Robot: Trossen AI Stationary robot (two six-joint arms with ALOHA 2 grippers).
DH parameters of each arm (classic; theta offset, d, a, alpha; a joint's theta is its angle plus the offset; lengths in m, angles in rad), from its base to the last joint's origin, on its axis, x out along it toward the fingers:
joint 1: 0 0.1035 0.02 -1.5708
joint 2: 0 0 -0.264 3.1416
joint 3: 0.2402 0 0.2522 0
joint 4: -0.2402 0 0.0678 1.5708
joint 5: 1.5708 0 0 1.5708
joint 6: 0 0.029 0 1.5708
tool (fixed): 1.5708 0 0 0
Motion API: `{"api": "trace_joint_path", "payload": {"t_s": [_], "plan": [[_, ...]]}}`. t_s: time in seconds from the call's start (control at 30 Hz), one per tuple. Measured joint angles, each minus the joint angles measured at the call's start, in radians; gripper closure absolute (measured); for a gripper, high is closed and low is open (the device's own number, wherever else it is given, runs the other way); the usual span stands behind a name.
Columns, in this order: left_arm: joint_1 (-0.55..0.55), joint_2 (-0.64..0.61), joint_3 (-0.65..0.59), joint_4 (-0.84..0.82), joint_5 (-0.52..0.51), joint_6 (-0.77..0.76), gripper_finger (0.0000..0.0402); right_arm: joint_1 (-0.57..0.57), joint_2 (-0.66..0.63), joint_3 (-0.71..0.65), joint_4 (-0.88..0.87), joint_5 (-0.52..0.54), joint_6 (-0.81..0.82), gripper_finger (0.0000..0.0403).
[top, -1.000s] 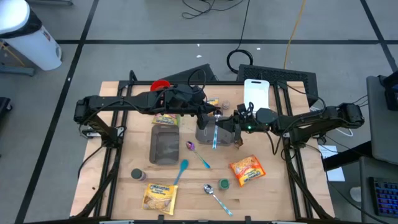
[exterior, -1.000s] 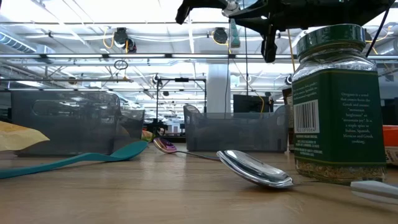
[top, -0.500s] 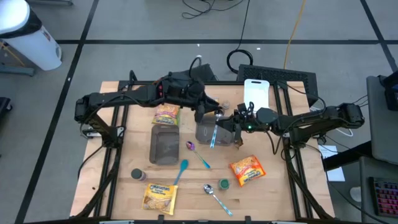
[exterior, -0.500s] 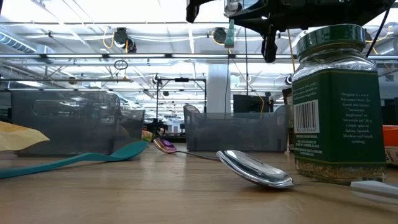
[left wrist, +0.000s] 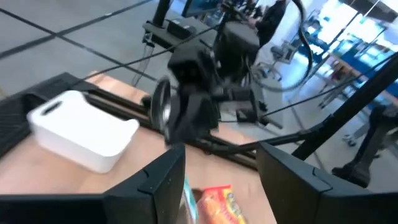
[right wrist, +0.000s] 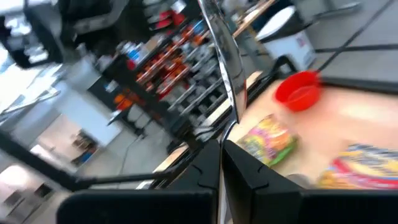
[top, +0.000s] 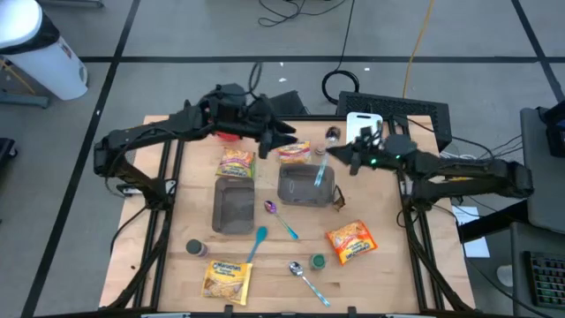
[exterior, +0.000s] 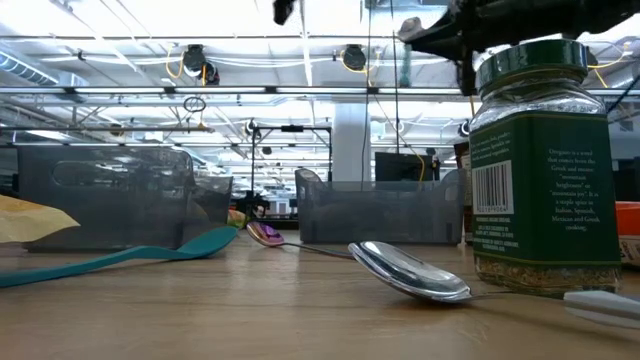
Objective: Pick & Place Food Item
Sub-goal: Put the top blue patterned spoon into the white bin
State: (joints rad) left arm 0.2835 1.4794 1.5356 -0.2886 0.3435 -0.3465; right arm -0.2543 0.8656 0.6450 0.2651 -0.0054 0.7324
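Since a second ago both our arms have drawn back from the grey bin (top: 306, 184); an orange packet (top: 293, 151) now lies just behind it, outside. Our left gripper (top: 284, 134) hovers above that packet, jaws open. Our right gripper (top: 334, 156), closed, hangs near the bin's far corner. Reaching again, we risk knocking the small jar (top: 332, 135) nearby.

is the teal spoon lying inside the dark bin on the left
No, in the high view the teal spoon lies on the bare wooden table, just outside the near corner of the dark bin.
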Motion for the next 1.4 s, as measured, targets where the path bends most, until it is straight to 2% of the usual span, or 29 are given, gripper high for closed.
{"api": "trace_joint_path", "payload": {"t_s": [0.1, 0.3, 0.43, 0.57, 0.7, 0.83, 0.97, 1.03, 1.13, 1.23, 1.3, 1.4], "plan": [[0.010, -0.053, 0.001, -0.090, -0.033, 0.043, 0.0195, -0.092, -0.083, 0.000, -0.087, -0.006, -0.029, 0.0403], [0.011, -0.131, 0.001, -0.239, -0.065, 0.104, 0.0195, -0.336, -0.154, 0.020, -0.213, -0.146, -0.036, 0.0403], [0.011, -0.156, 0.001, -0.307, -0.056, 0.125, 0.0195, -0.489, -0.129, 0.112, -0.319, -0.231, -0.100, 0.0403], [0.008, -0.161, 0.001, -0.350, -0.053, 0.160, 0.0195, -0.604, -0.066, 0.261, -0.481, -0.239, -0.212, 0.0403], [0.015, -0.161, -0.049, -0.345, 0.033, 0.187, 0.0195, -0.683, 0.027, 0.437, -0.673, -0.236, -0.330, 0.0403], [0.031, -0.161, -0.186, -0.219, 0.169, 0.164, 0.0195, -0.731, 0.123, 0.579, -0.820, -0.234, -0.387, 0.0403], [0.026, -0.160, -0.358, 0.044, 0.284, 0.052, 0.0195, -0.755, 0.187, 0.625, -0.910, -0.228, -0.408, 0.0403], [0.007, -0.160, -0.445, 0.214, 0.321, -0.030, 0.0195, -0.758, 0.209, 0.623, -0.971, -0.189, -0.424, 0.0403], [-0.027, -0.160, -0.563, 0.470, 0.322, -0.137, 0.0195, -0.757, 0.225, 0.587, -1.032, -0.123, -0.439, 0.0403], [-0.047, -0.159, -0.641, 0.672, 0.292, -0.228, 0.0195, -0.757, 0.220, 0.514, -0.998, -0.126, -0.414, 0.0403], [-0.053, -0.160, -0.669, 0.747, 0.254, -0.257, 0.0195, -0.757, 0.208, 0.455, -0.954, -0.127, -0.393, 0.0403], [-0.057, -0.159, -0.679, 0.758, 0.197, -0.257, 0.0195, -0.757, 0.189, 0.361, -0.871, -0.130, -0.358, 0.0403]]}}
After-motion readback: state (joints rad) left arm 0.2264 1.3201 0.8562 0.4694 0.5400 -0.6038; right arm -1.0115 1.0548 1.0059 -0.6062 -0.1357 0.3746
